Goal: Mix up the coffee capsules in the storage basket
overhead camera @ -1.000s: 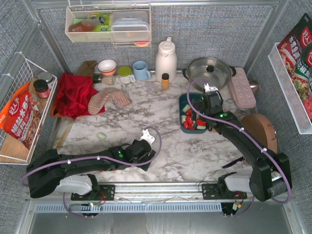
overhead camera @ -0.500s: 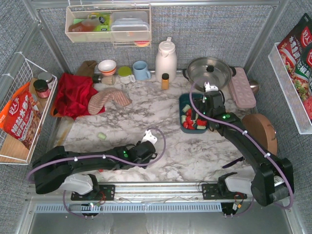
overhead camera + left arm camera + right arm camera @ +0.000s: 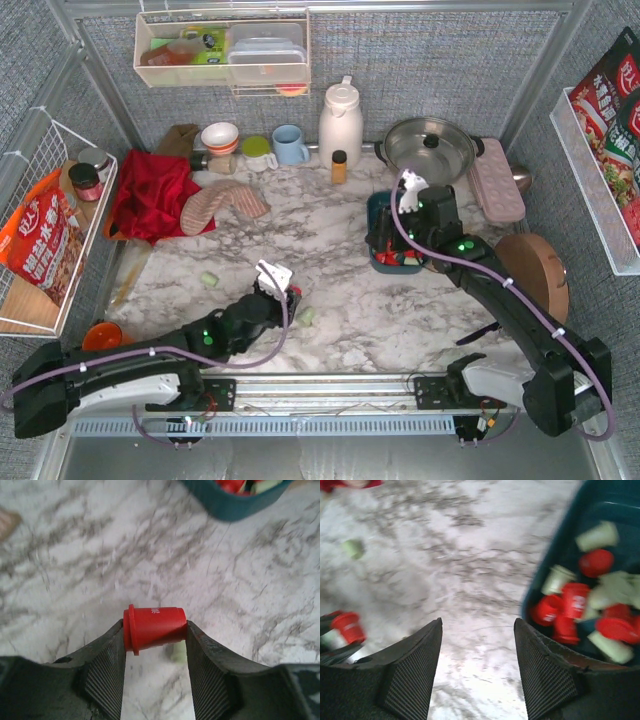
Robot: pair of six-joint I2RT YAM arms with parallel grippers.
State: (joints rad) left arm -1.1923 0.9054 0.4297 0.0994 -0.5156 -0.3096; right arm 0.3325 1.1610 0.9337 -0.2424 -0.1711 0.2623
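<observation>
Your left fingers [image 3: 107, 672] grip one red capsule [image 3: 154, 628] by its two ends over the marble counter [image 3: 75, 555]. A mint capsule [image 3: 305, 316] lies on the counter just beside them. Farther back, your right fingers [image 3: 412, 667] stand apart, holding nothing, at the left edge of the storage basket [image 3: 557, 550], where red and mint coffee capsules [image 3: 575, 602] lie jumbled.

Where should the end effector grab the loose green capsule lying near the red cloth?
Grip the green capsule across its narrow body, from straight above: it seems to lie on its side on bare marble, both long flanks free.
</observation>
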